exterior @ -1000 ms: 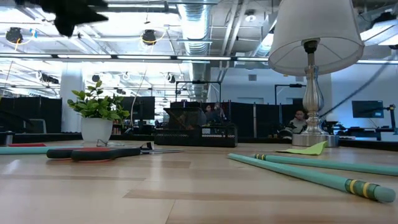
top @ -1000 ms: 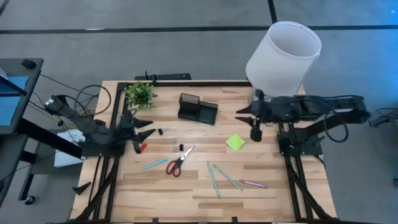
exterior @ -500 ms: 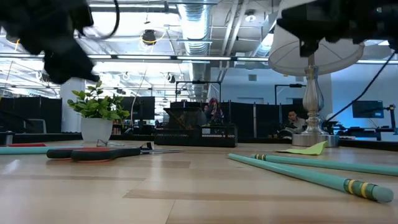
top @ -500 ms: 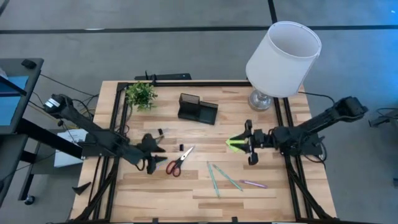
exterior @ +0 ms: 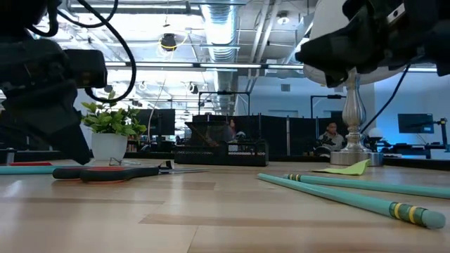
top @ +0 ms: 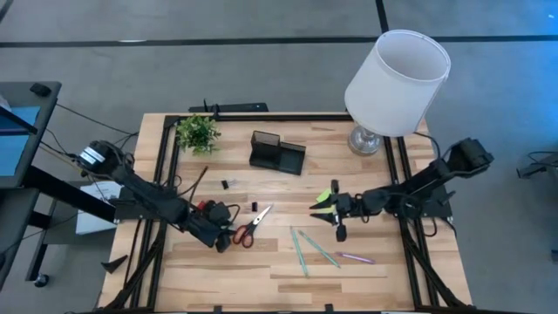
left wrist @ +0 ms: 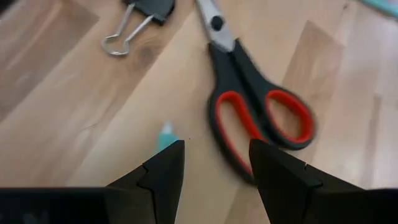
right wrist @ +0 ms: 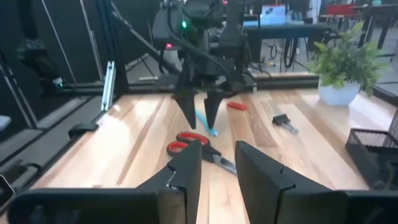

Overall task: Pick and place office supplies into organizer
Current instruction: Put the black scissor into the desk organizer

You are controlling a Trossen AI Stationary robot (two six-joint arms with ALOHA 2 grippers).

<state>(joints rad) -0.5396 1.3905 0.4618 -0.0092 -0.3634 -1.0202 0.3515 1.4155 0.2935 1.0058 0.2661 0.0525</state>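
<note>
The scissors [top: 252,227] have red-lined black handles and short silver blades, and lie flat on the wooden tabletop [top: 261,262] left of centre. Their long axis runs diagonally, with the handles toward the near left and the blade tips pointing far right toward the organizer [top: 277,153], a small black box with a taller section and a lower tray, standing well apart at the far middle.

The left claw [top: 220,234] hangs just left of the scissor handles, its fingers [left wrist: 163,171] spread and holding nothing; between them shows the tip of a teal pen [left wrist: 165,134]. A black binder clip [left wrist: 142,15] lies just beyond the blades.

The right claw [top: 338,209] hovers right of centre over a lime-green sticky-note pad [top: 323,195], its fingers [right wrist: 186,171] parted and empty.

Near the front, two teal pens [top: 307,248] lie side by side, slanting from far left to near right, with a pink pen [top: 356,257] just right of them.

A potted plant [top: 197,133] stands at the far left and a white-shaded lamp [top: 397,74] at the far right.
</note>
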